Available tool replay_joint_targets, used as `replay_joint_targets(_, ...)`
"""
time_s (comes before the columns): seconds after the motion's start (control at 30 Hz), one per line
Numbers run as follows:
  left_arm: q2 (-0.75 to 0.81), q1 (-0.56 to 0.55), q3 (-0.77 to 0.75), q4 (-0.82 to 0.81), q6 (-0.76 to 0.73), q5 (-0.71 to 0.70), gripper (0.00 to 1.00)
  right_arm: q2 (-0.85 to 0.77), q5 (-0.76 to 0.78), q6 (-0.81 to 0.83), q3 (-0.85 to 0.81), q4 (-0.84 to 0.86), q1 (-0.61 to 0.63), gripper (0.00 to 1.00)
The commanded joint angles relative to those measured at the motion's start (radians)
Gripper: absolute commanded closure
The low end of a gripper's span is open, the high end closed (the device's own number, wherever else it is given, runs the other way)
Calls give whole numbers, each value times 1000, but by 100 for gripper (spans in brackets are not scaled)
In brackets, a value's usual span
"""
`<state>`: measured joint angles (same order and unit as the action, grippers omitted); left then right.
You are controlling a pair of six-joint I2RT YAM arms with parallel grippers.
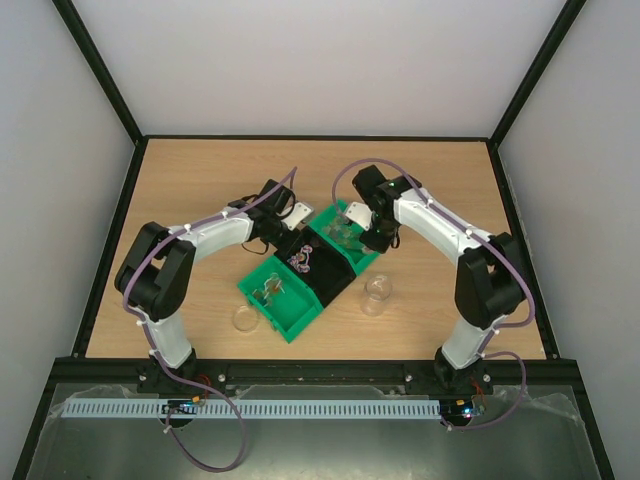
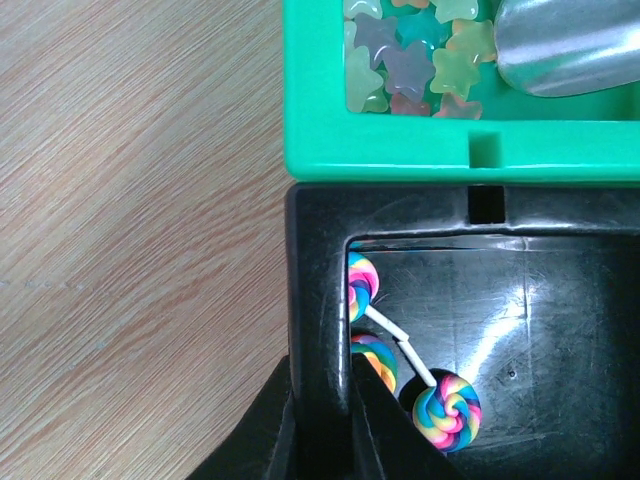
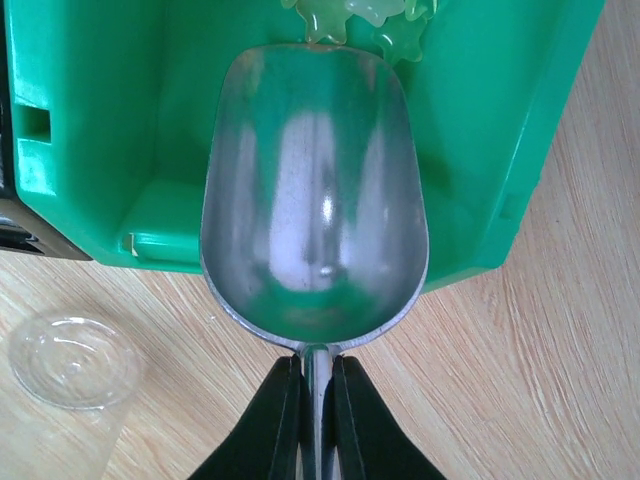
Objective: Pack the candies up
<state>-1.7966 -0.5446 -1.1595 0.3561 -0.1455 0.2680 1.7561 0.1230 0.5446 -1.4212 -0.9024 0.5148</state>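
Observation:
The candies are small translucent star-shaped sweets, green, orange, pink and purple, lying in a green bin. A few also show at the top of the right wrist view. My right gripper is shut on the handle of a metal scoop. The scoop's bowl is empty and hangs over that green bin, just short of the candies. My left gripper is shut on the side wall of the black bin next to it. In the top view both grippers, left and right, meet at the bins.
The black bin holds three rainbow lollipops. A second green bin with small items adjoins it at the near left. A clear plastic cup stands right of the bins, also in the right wrist view. A clear lid lies at the left.

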Motion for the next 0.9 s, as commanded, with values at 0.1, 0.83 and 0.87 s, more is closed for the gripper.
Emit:
replay_joint_targets(0.1, 13, -4, -2, -37, -24, 28, 98, 55, -14, -47, 172, 149, 5, 99)
replay_joint_targets(0.83, -34, 41, -19, -31, -31, 84, 98, -48, -329, -88, 494, 687, 5, 99)
replay_joint_targets(0.87, -38, 52, -21, -27, -30, 89, 98, -61, -340, -101, 518, 739, 5, 99)
